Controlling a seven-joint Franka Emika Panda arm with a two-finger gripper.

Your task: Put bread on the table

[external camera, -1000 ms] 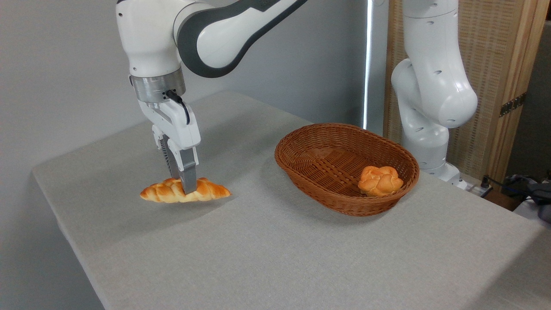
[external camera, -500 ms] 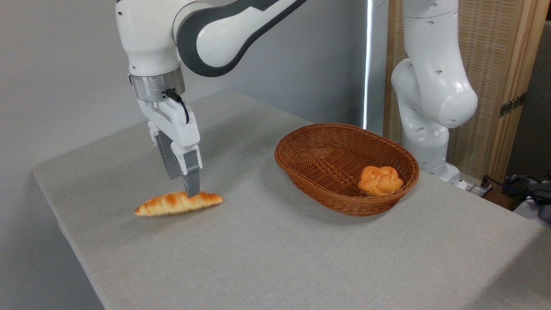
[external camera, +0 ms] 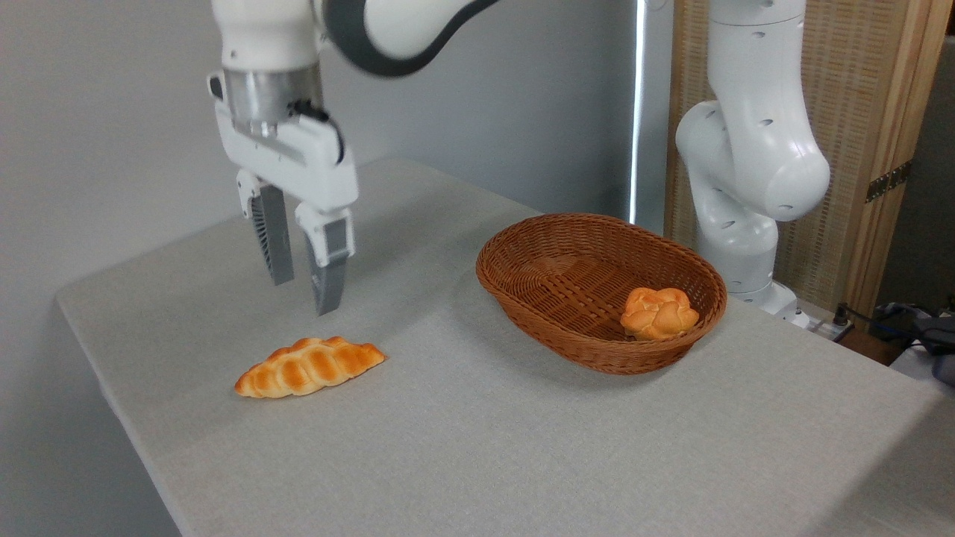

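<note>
The bread (external camera: 310,367) lies flat on the grey bench (external camera: 522,447) in the left-centre of the frame, its long axis running from lower left to upper right, braided top facing up, both tapered ends resting on the fabric surface. Nothing touches it.

The jaws (external camera: 302,291) hang above and slightly behind the bread, in the upper left of the frame, pointing straight down. They are released: the two grey fingers (external camera: 272,246) stand apart with a clear gap between them and hold nothing. Their tips are clear of both the bread and the bench. The nearer finger reaches lower in the frame than the farther one. Above the fingers sit the white hand body, a black cable and a metal wrist ring, and the white-and-grey arm (external camera: 403,30) runs out of the top edge.

A brown wicker basket (external camera: 537,253) stands on the bench right of centre, well apart from the bread. A small round knotted bun (external camera: 658,313) rests inside it, against the near right wall. The rest of the basket floor shows bare weave.

The arm's white base column (external camera: 753,149) rises behind the basket at the upper right, in front of a wood-framed woven screen (external camera: 858,112). Dark cables lie at the far right edge. A plain grey wall fills the background on the left.
</note>
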